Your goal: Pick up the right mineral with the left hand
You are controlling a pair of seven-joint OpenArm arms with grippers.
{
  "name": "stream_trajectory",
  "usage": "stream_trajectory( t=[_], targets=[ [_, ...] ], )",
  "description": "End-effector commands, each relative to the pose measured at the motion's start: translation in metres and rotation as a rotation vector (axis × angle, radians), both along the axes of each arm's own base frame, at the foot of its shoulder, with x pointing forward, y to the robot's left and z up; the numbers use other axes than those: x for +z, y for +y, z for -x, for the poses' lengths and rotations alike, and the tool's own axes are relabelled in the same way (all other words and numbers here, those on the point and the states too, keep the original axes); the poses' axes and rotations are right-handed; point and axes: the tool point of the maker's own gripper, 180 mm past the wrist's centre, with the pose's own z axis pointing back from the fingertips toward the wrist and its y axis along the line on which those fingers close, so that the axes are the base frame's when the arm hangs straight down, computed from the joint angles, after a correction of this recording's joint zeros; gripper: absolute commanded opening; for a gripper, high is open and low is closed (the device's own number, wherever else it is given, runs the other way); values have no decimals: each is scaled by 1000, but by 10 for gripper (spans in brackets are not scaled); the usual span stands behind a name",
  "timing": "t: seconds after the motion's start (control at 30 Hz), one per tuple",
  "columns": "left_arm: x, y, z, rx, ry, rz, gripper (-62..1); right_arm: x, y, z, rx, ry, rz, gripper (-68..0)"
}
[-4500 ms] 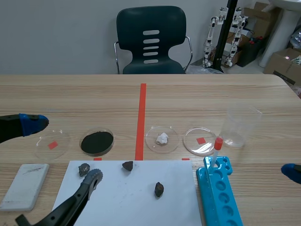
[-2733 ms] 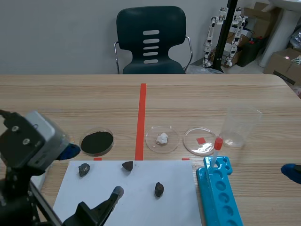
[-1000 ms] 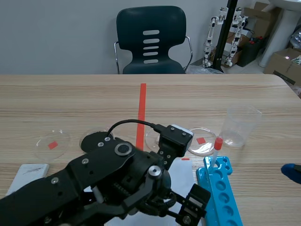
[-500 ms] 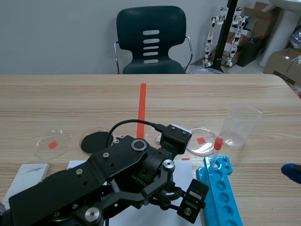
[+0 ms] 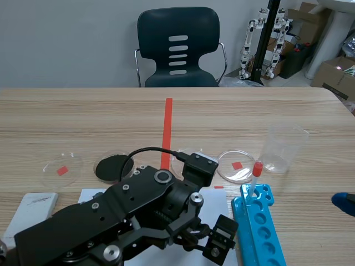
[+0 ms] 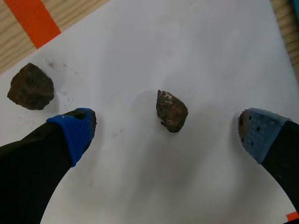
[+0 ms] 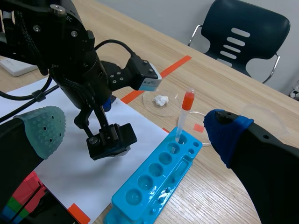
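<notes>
The right mineral, a small dark reddish-brown lump, lies on the white paper. My left gripper hangs open right over it, one blue pad on each side and not touching it. A second mineral lies beyond the pad on that side. In the scene view the left arm covers the paper and hides the minerals. My right gripper is open and holds nothing; only its blue tip shows at the table's right edge.
A blue tube rack holding a red-capped tube stands right of the paper. Behind lie petri dishes: an empty one, one with black powder, another empty one. A clear beaker and a white block flank them.
The left arm has swung in from the left side across the paper and now stands over the right mineral, much lower than before. The right arm has stayed put.
</notes>
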Motion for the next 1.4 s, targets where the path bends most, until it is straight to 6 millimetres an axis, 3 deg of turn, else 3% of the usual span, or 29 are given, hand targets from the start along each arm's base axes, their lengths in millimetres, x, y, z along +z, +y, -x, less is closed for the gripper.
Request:
stream_trajectory(
  t=[0.0, 0.17, 0.2, 0.3, 0.4, 1.17, 1.27, 1.37],
  targets=[
    [5, -5, -3, 4, -10, 16, 14, 6, 1, -2, 2, -20, -13, -54],
    [6, -8, -3, 3, -10, 22, 14, 6, 1, -2, 2, -20, -13, -54],
    [6, -8, -3, 3, -10, 23, -10, 6, 1, -2, 2, -20, -13, -54],
    [3, -8, -1, 4, -2, 18, -181, 6, 1, -2, 2, -20, -13, -54],
    [2, -8, -1, 5, -1, 16, -224, 6, 1, -2, 2, -20, -13, -54],
    [1, -15, -7, 10, -31, 35, -227, 6, 1, -2, 2, -20, -13, -54],
    [3, -17, -9, 9, -43, 44, -304, 6, 1, -2, 2, -20, -13, -54],
    [3, -18, -10, 9, -47, 46, -314, 6, 1, -2, 2, -20, -13, -54]
  ],
)
